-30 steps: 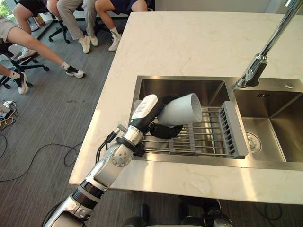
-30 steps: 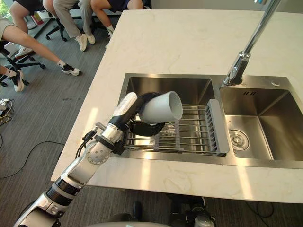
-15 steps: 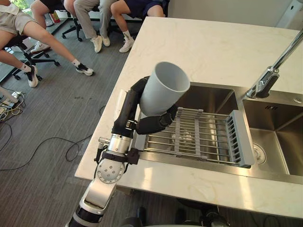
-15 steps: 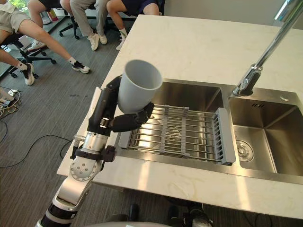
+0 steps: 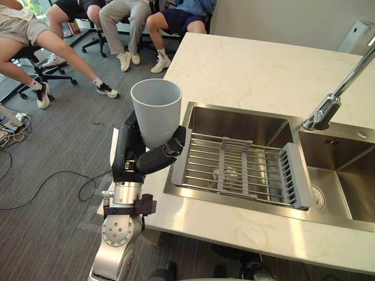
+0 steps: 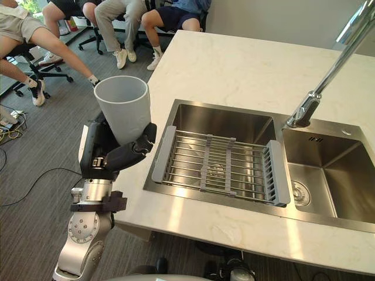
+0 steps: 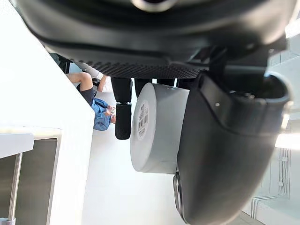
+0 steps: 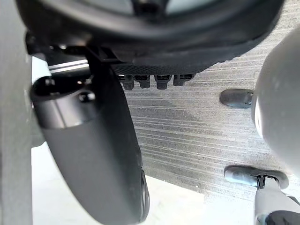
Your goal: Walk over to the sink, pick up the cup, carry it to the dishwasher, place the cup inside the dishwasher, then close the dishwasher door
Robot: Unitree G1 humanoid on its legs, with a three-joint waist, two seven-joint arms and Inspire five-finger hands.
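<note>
The left hand [image 5: 143, 161] is curling round the grey cup [image 5: 155, 114], holding it upright over the left edge of the worktop [image 5: 263, 70] beside the sink [image 5: 234, 120], so carrying is starting, probably needing a steady walk to the dishwasher, while the right hand [image 8: 93, 159], its state unclear, is hanging over the floor [image 8: 187, 140].

Pale marbled stone countertop [image 5: 258, 64] as the anchor. Set low near its front left corner, a grey slatted drying rack [image 5: 240, 170], lying flat. Right of that rack, rising from the counter, a tilted chrome tap [image 5: 328, 108]. Off the counter's far left corner, seated people [image 5: 120, 14] in white sneakers on black office chairs [image 5: 17, 54], over grey carpet [image 5: 58, 146].
</note>
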